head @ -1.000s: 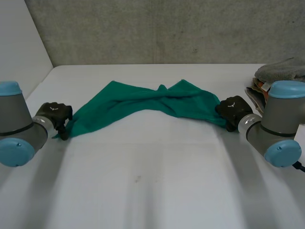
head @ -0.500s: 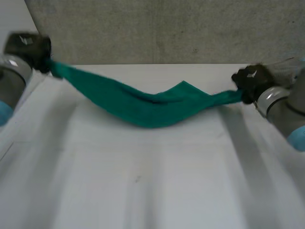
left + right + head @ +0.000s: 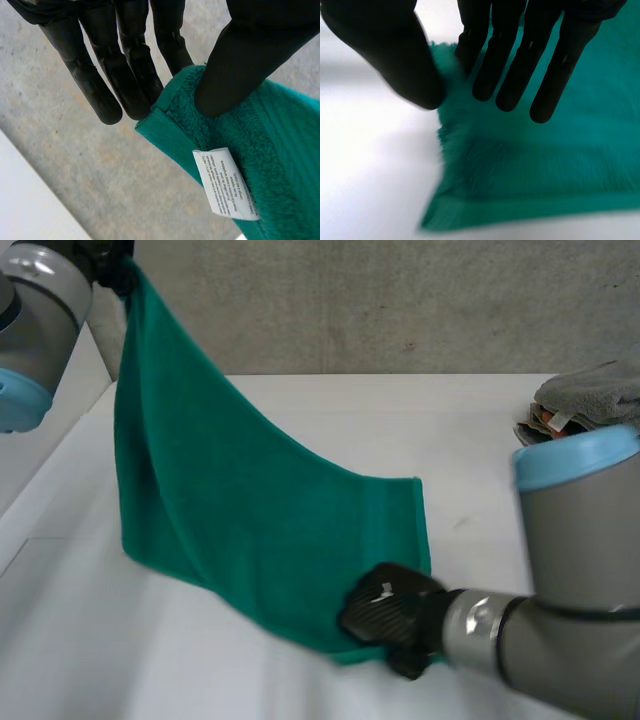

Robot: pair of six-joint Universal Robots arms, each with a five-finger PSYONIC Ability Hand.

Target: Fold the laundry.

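I log green towel (image 3: 230, 510) hanging spread over white table (image 3: 480, 440); left hand (image 3: 125, 65) pinching its labelled corner up high; right hand (image 3: 388, 612) pinching lower corner near table; grey cloth pile (image 3: 590, 390) far right.

Green towel (image 3: 230, 530), spread slantwise, one corner high

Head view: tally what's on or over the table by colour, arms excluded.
green towel: 1
grey cloth: 1
patterned item under the grey cloth, kind unclear: 1
Total: 3
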